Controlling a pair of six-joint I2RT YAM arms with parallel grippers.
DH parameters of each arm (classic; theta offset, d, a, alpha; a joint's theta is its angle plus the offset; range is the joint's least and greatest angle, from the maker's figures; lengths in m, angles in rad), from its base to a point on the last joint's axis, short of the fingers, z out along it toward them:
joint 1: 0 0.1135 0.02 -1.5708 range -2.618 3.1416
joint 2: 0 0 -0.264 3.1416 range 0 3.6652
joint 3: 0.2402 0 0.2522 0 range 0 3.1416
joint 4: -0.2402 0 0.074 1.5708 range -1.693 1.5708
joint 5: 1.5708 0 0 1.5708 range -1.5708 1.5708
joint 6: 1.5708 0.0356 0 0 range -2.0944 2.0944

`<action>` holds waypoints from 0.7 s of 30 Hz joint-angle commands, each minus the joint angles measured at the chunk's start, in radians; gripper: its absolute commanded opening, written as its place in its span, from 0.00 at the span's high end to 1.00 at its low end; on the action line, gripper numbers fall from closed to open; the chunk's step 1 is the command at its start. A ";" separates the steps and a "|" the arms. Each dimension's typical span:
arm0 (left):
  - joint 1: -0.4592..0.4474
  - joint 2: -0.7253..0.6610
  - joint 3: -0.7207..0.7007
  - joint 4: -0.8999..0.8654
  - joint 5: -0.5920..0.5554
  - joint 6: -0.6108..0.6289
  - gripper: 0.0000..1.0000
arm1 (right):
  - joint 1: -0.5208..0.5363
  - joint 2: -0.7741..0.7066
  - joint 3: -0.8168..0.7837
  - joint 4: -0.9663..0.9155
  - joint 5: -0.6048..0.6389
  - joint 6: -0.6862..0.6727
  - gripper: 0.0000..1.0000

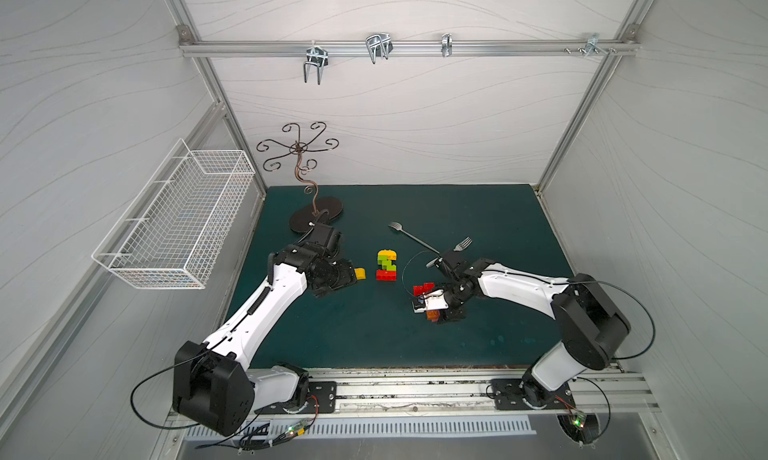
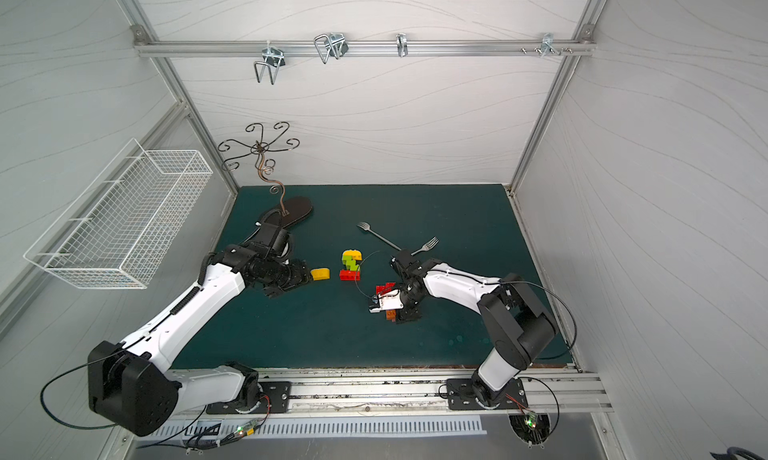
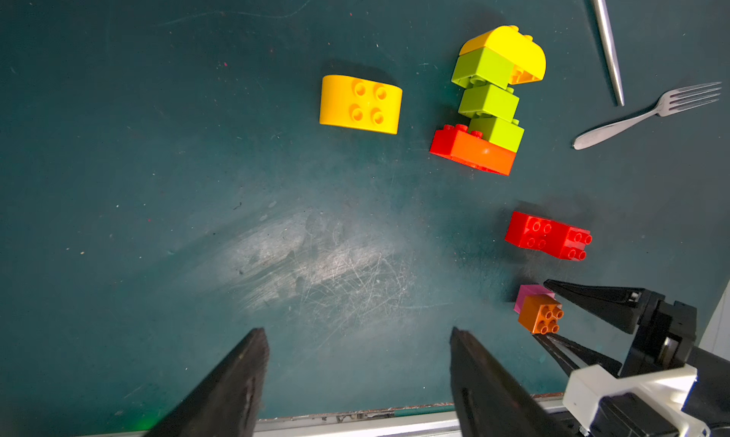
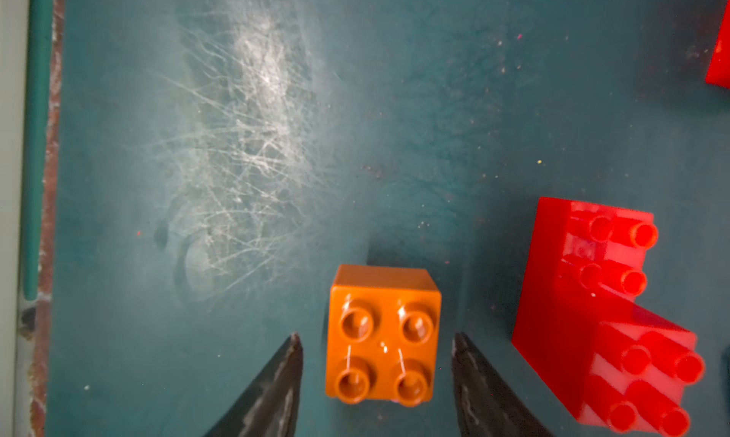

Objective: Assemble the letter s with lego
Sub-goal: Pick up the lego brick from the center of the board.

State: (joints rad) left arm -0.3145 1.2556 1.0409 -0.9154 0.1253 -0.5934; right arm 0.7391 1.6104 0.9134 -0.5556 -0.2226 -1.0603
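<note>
Right wrist shows orange brick between parted jaws of right claw.

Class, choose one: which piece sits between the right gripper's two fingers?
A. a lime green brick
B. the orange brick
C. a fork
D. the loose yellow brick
B: in the right wrist view the orange brick lies between the open jaws of the right gripper, a gap each side.

On the dark green mat, a slanted fork lying flat, and a second fork close to its handle end. At the mat's back left corner, a curly wire stand. On the left wall, a white wire basket. Along the back rail, metal hooks.
</note>
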 commanded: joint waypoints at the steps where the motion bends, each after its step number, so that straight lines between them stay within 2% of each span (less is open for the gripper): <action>1: 0.008 0.009 0.010 0.010 0.001 0.021 0.24 | 0.000 0.017 -0.011 0.011 -0.007 0.015 0.43; 15: 0.008 0.012 0.013 0.008 -0.001 0.024 0.24 | -0.007 0.025 -0.018 0.016 0.003 0.020 0.51; 21: 0.009 0.013 0.014 0.008 0.000 0.027 0.24 | -0.012 0.030 -0.019 0.020 -0.003 0.020 0.57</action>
State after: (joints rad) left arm -0.3119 1.2598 1.0409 -0.9157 0.1253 -0.5819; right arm 0.7349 1.6279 0.9081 -0.5308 -0.2169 -1.0435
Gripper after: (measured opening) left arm 0.755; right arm 0.439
